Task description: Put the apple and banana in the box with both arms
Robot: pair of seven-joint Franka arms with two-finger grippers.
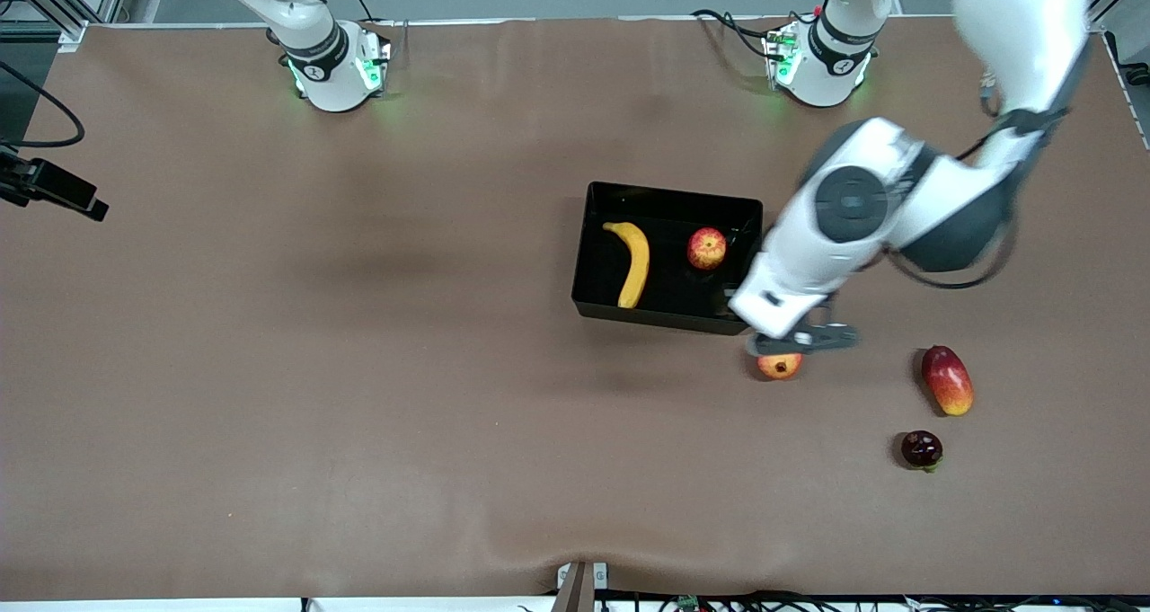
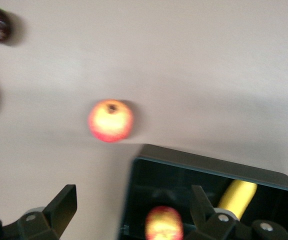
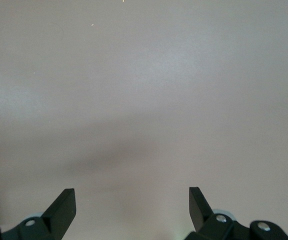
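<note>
Banana (image 1: pixel 632 263) and apple (image 1: pixel 707 248) lie apart inside box (image 1: pixel 593 200). Left gripper (image 1: pixel 802 338) hovers over box corner and orange-red fruit (image 1: pixel 779 366), fingers wide, empty. Right gripper (image 3: pixel 132 207) over bare tabletop (image 3: pixel 144 90), fingers wide, empty.

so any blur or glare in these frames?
Front view: the left arm's forearm and its tool over the orange-red fruit are smeared; the box has glossy glints, and the table carries soft arm shadows. Left wrist view: soft throughout, apple and banana fuzzy. Right wrist view: bare table with one diffuse shadow, open tool fairly crisp.
</note>
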